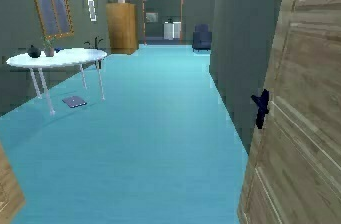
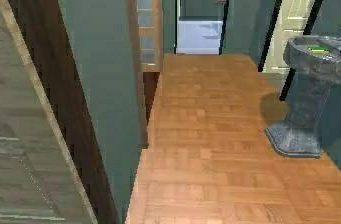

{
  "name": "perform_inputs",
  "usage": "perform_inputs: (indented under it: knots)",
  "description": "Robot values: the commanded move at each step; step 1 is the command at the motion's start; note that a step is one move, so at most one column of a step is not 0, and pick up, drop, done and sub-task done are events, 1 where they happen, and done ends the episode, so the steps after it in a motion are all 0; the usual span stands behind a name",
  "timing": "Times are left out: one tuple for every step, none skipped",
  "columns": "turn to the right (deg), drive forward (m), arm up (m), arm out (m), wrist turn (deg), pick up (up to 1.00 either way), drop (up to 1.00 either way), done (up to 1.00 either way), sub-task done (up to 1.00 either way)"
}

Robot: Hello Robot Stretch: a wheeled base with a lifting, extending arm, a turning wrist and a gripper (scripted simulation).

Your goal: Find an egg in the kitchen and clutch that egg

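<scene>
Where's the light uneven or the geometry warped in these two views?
Forward view: the teal floor is paler at the far end and darker near the white table, with no glare; the wooden door at the right leans, a lens effect only. Arm side view: the far doorway is brighter than the wood floor; there is a dark shadow beside the pedestal sink; the wooden panel at the left leans too.

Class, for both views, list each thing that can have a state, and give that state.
wooden door, standing open
white table, upright, small dark things on top
wooden cabinet, upright by the far wall
pedestal sink, upright, green thing in its basin
far doorway, open
</scene>
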Motion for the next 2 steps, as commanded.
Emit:
perform_inputs:
  knots:
    - [0.0, 1.00, 0.00, 0.00, 0.0, 0.00, 0.00, 0.00, 0.00]
    - [0.0, 1.00, 0.00, 0.00, 0.0, 0.00, 0.00, 0.00, 0.00]
